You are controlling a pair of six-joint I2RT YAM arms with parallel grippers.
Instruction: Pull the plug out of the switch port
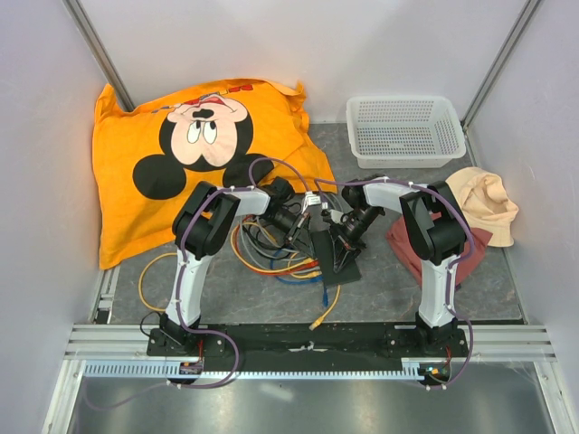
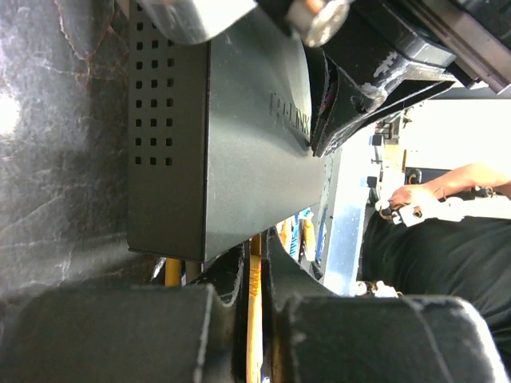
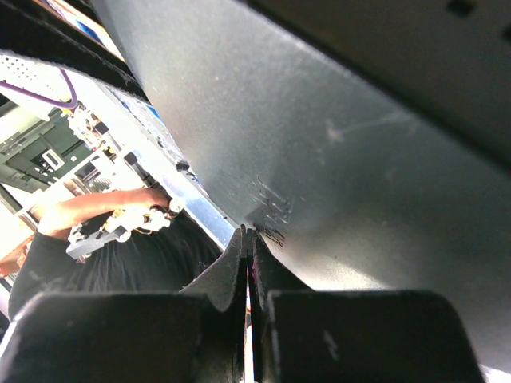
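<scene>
- Nearest me on the worktop (image 1: 398, 298), two loose lead ends lie free: a yellow end (image 1: 317, 321) and a blue end (image 1: 324, 294), just short of the switch.
- The switch (image 1: 339, 258) lies flat mid-worktop between my two arms, with both tools on it.
- My left tool (image 2: 254, 267) is clenched on a yellow cable (image 2: 254, 319), which runs between its fingers straight to the switch's socket edge.
- The fingertips sit hard up against that edge.
- The plug itself is hidden behind them, so I can't tell whether it is seated or already started out.
- Because the tool is so close to the edge, I judge the plug is not out yet.
- My right tool (image 3: 247, 239) is clenched too, with nothing I can make out between its fingers.
- Its tips press on the switch's top face beside the logo, and I read that as a brace to hold the box down.
- Progress, as I judge it: the grasp and the brace are in place, and the pull away from the port is what's left.
- The pull needs to run in line with the socket, or the box may drag along.
- Just beyond the tools, a tangle (image 1: 271, 253) of yellow, orange and blue leads lies under the left arm.
- Farther back are an orange cushion (image 1: 181, 136) and, at the far right, a white basket (image 1: 404, 129).
</scene>
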